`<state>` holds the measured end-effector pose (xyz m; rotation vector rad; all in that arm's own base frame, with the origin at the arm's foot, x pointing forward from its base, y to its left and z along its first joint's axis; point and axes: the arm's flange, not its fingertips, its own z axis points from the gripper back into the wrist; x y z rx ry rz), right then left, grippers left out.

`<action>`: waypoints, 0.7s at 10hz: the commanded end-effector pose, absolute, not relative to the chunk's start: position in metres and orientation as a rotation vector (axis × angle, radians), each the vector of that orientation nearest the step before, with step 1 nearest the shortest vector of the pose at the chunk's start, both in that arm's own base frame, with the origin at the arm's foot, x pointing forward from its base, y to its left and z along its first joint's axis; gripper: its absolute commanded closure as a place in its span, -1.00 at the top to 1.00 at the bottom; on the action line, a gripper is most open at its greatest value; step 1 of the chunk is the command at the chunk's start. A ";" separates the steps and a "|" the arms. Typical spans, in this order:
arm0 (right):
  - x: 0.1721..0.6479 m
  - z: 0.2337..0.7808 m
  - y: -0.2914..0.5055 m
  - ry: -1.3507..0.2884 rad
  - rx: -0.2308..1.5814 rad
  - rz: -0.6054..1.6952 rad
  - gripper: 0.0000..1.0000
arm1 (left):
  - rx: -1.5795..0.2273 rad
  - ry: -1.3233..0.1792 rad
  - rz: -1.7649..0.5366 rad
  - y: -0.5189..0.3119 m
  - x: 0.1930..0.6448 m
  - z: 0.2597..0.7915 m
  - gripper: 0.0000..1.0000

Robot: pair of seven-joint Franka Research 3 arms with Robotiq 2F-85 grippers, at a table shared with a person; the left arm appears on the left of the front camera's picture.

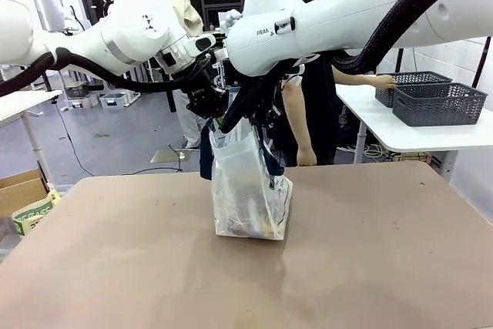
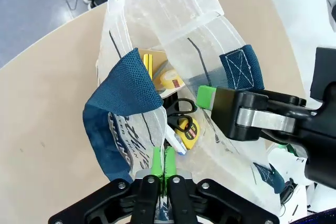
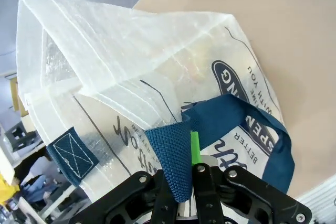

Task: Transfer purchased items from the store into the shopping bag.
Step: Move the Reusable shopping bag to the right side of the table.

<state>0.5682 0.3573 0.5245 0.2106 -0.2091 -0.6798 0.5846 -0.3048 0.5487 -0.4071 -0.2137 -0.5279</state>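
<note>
The shopping bag (image 1: 250, 190) stands upright at the middle of the brown table, clear plastic with navy handles. My left gripper (image 2: 163, 162) is shut on the bag's rim beside one navy handle (image 2: 123, 103). My right gripper (image 3: 186, 156) is shut on the other navy handle (image 3: 210, 124). Both grippers, left (image 1: 212, 105) and right (image 1: 248, 113), hang at the bag's top and hold its mouth apart. Inside lie purchased items: yellow packs (image 2: 168, 80), black scissors (image 2: 178, 107) and a yellow tape-like piece (image 2: 189, 132). The store, a dark grey basket (image 1: 439, 103), sits on the white side table at the right.
A second grey basket (image 1: 412, 80) stands behind the first, with a person's hand (image 1: 381, 80) at it. The person stands beyond the table's far edge. A cardboard box (image 1: 19, 190) sits off the table's left side. Bare brown tabletop (image 1: 370, 267) surrounds the bag.
</note>
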 end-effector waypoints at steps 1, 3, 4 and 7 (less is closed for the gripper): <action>0.567 0.524 0.357 -0.219 0.215 -0.659 -1.00 | -0.404 -0.220 -0.539 -0.306 0.584 0.549 -1.00; 0.570 0.522 0.355 -0.170 0.248 -0.516 -1.00 | -0.402 -0.205 -0.570 -0.306 0.581 0.550 -1.00; 0.572 0.523 0.353 -0.160 0.246 -0.469 -1.00 | -0.401 -0.208 -0.579 -0.306 0.579 0.552 -1.00; 0.584 0.521 0.349 -0.152 0.238 -0.369 -1.00 | -0.405 -0.204 -0.608 -0.305 0.576 0.553 -1.00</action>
